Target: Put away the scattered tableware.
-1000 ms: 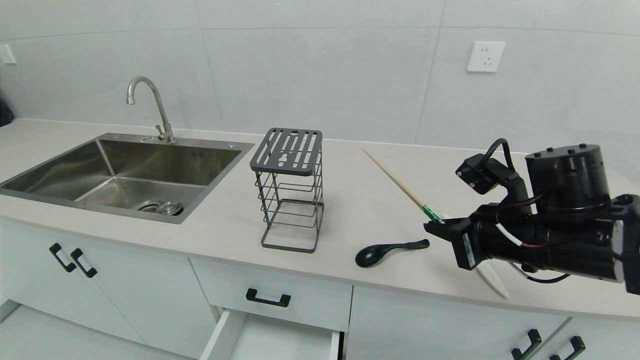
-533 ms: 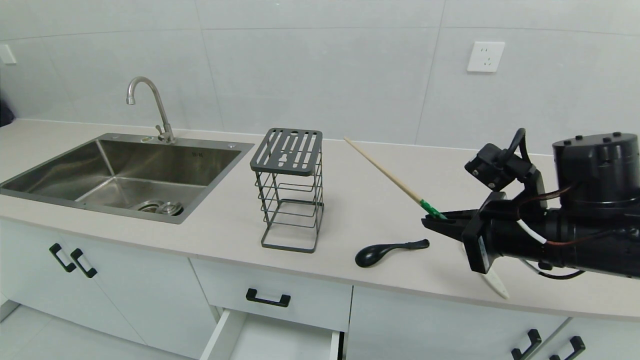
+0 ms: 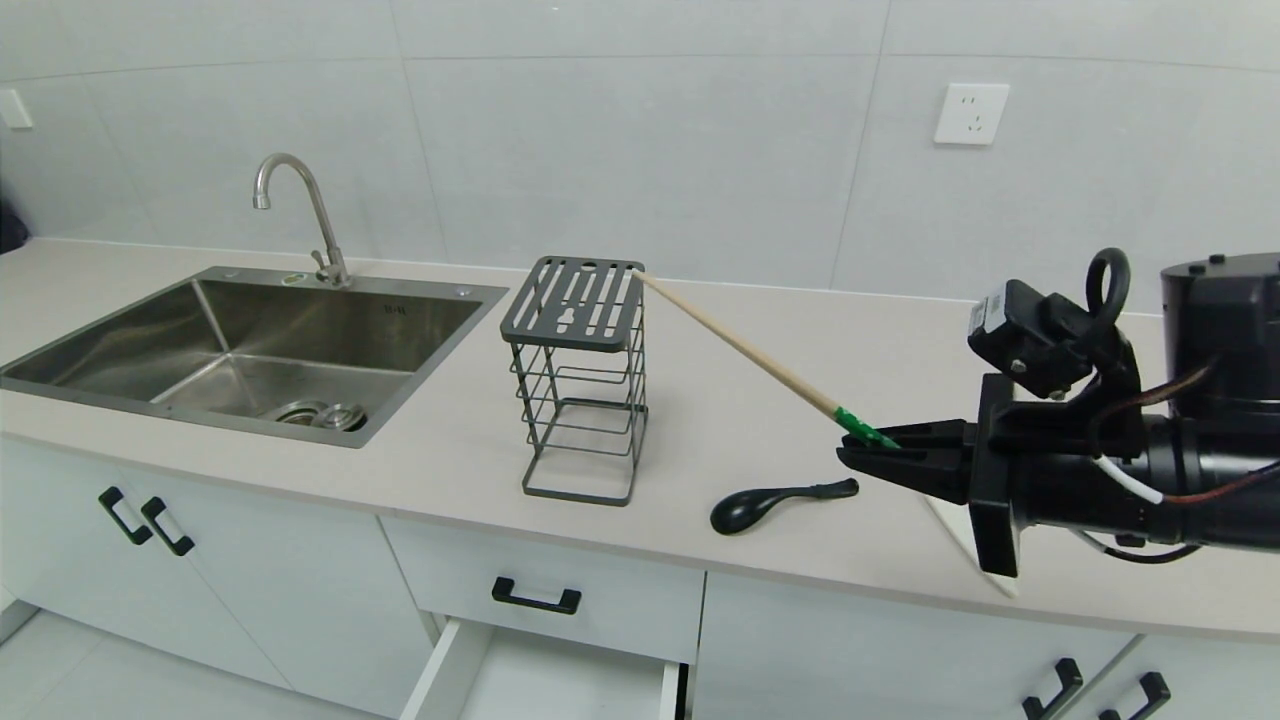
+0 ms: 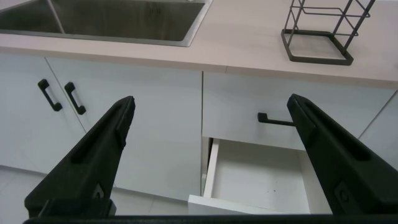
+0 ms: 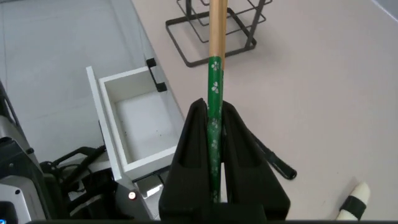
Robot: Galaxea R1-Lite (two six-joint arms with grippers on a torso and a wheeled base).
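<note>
A long wooden chopstick (image 3: 740, 350) with a green end is pinched in my right gripper (image 3: 872, 455), which is shut on that green end above the counter's right part. The stick slants up and left, its far tip level with the top right corner of the dark wire rack (image 3: 580, 380). In the right wrist view the chopstick (image 5: 216, 37) runs out from between the fingers of my right gripper (image 5: 214, 115) over the rack (image 5: 211, 28). A black spoon (image 3: 770, 503) lies on the counter just left of that gripper. My left gripper (image 4: 211, 155) hangs open before the cabinet fronts.
A steel sink (image 3: 240, 350) with a tap (image 3: 300, 215) takes up the counter's left. Below the rack a white drawer (image 3: 550, 680) stands pulled out, its inside (image 4: 261, 180) bare. A white utensil (image 3: 975, 560) lies under my right arm near the counter's front edge.
My right gripper has turned with the chopstick in it, so the stick's far tip swung left to the rack's top corner. The spoon has not moved.
</note>
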